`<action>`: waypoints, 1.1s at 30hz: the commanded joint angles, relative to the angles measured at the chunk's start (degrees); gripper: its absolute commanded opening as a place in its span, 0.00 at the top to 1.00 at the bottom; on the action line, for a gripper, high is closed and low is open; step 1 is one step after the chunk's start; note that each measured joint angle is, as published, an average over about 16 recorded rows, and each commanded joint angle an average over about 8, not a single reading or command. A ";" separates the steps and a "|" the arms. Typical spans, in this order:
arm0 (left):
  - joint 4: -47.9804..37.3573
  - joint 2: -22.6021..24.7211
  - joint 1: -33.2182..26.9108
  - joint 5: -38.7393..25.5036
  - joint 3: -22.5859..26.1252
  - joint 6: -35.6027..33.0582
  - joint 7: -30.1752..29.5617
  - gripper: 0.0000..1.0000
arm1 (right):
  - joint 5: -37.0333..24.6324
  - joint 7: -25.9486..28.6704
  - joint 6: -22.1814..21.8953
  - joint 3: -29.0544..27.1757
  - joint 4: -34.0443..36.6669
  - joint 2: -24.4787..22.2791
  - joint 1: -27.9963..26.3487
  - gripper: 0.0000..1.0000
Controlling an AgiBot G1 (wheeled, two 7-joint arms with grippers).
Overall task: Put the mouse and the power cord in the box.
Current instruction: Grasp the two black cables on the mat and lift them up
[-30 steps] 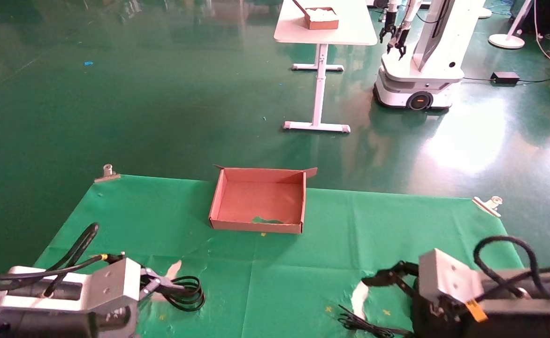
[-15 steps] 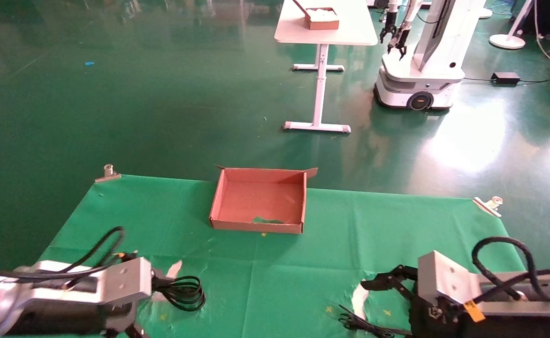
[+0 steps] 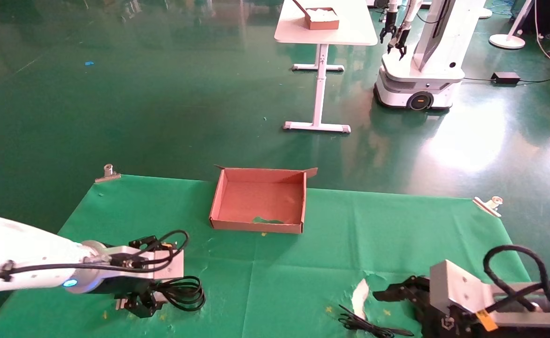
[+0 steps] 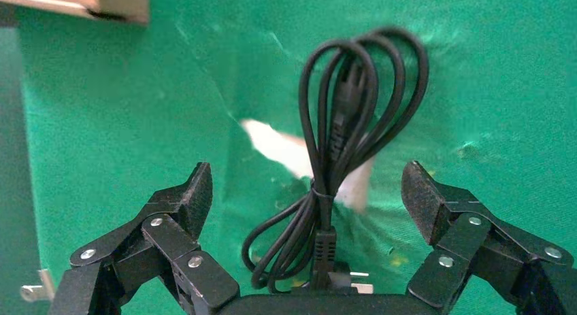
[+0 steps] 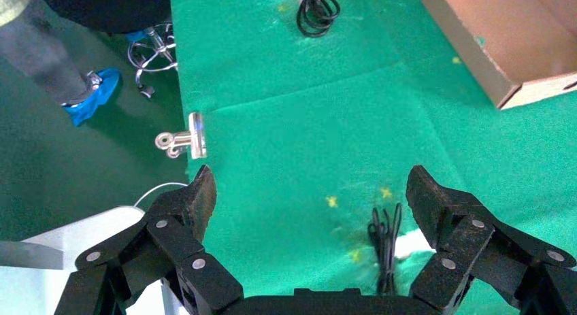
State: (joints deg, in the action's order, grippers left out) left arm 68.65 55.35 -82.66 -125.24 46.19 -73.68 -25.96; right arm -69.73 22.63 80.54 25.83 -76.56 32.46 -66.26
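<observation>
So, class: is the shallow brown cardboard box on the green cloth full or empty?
Empty: the shallow brown cardboard box shows its bare base, and the thick black coiled power cord lies outside.

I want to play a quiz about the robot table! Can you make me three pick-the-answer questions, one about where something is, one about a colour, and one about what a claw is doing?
1. Where is the power cord?
A. In the box
B. On the cloth under the left end effector
C. On the floor

2. What colour is the box?
A. Brown
B. Blue
C. White

3. How is the left end effector?
A. Shut on the cord
B. Open
C. Holding the box

Answers: 1 B, the coil lies on the green cloth between the fingers. 2 A, it is plain cardboard. 3 B, the fingers stand wide apart.
</observation>
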 commanded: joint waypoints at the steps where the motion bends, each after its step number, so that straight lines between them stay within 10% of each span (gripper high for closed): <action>1: -1.38 1.42 -0.15 -2.62 1.06 0.46 -0.56 0.00 | 0.15 0.10 -0.06 -0.04 -0.09 -0.26 0.40 0.00; 17: -8.04 6.77 0.30 -12.46 4.09 5.65 -3.07 0.00 | -2.44 0.12 -0.26 0.75 -0.32 -0.73 0.31 0.00; 33: -9.40 7.21 -0.05 -12.25 4.16 5.94 -2.30 0.00 | -40.14 5.82 -0.78 15.60 2.77 17.17 -12.79 0.00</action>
State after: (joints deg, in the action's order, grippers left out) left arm 59.27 62.56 -82.70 -137.50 50.35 -67.75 -28.28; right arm -108.32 27.67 79.96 40.95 -72.86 49.11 -78.79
